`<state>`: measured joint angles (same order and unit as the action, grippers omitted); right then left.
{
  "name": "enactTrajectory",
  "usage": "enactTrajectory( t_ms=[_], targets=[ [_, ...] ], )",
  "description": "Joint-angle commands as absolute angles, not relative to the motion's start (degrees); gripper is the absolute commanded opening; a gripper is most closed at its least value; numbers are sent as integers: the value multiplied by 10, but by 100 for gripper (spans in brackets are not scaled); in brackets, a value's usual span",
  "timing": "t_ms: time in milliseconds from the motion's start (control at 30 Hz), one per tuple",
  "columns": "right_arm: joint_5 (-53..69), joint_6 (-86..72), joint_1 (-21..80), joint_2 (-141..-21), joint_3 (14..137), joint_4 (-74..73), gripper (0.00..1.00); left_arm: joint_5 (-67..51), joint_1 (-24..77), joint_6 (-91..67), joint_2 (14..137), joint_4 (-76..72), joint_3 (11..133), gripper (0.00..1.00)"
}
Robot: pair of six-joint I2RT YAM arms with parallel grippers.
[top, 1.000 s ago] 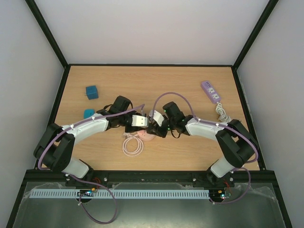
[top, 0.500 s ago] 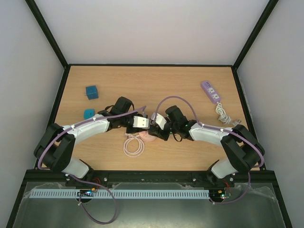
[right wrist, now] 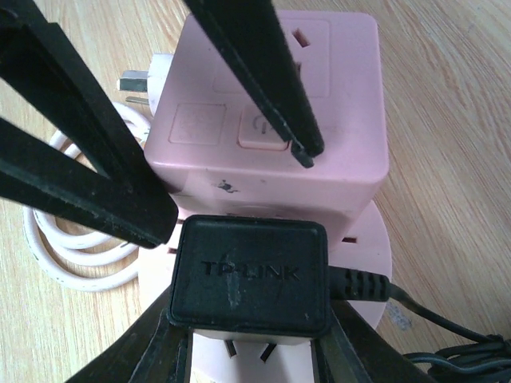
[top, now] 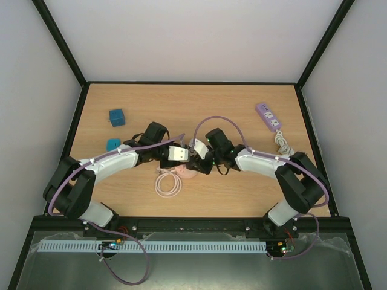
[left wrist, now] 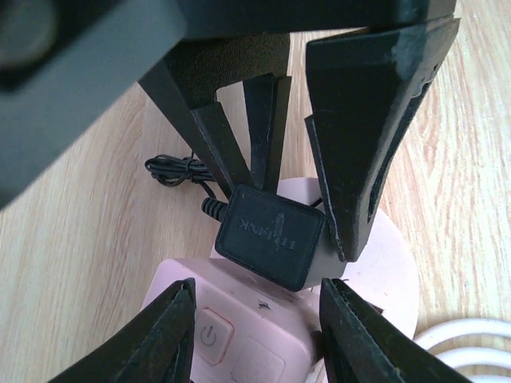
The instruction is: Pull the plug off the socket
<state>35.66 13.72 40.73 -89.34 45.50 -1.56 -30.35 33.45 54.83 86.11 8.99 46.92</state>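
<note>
The socket (right wrist: 275, 104) is a pink cube with a power button, standing on a round pink base (top: 188, 174) at mid-table. My left gripper (left wrist: 257, 281) is open at the cube, one finger over its top and the other by its side. The plug (right wrist: 249, 275) is a black TP-LINK adapter held against the cube's side. My right gripper (right wrist: 249, 319) is shut on the plug. Two dark slots show under the plug's body in the pink base. From above, both grippers meet over the socket and hide the plug.
The socket's white cable (top: 168, 184) lies coiled just in front of it. The plug's thin black cord (left wrist: 172, 167) trails on the wood. A blue cube (top: 117, 116) and a teal piece (top: 113, 144) lie at the left. A purple power strip (top: 268, 116) lies at the back right.
Half a second ago the right gripper stood a little farther right; it has come back left toward the left gripper. The white coil shifted slightly left. The grip on the plug is unchanged.
</note>
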Motion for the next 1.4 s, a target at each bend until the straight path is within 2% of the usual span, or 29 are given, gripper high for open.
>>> enactTrajectory(
  t_ms=[0, 133, 267, 433, 633, 900, 1133, 1367],
  targets=[
    [449, 124, 423, -898, 530, 0, 6, -224, 338, 543, 917, 213, 418, 44],
    [430, 133, 424, -881, 522, 4, 6, -222, 339, 543, 917, 211, 412, 44],
    [419, 137, 424, -812, 428, 134, 6, -220, 339, 542, 917, 209, 408, 44],
    [425, 115, 423, -812, 399, 217, 5, -217, 338, 543, 917, 209, 407, 44],
    [441, 105, 423, -852, 454, 154, 5, -217, 340, 540, 917, 210, 411, 44],
    [429, 132, 412, -829, 441, 101, 5, -226, 341, 522, 902, 219, 423, 45],
    [462, 92, 373, -796, 434, 112, 6, -275, 340, 466, 853, 232, 471, 57],
    [482, 34, 343, -793, 447, 115, 6, -275, 335, 401, 811, 228, 515, 69]
  ],
)
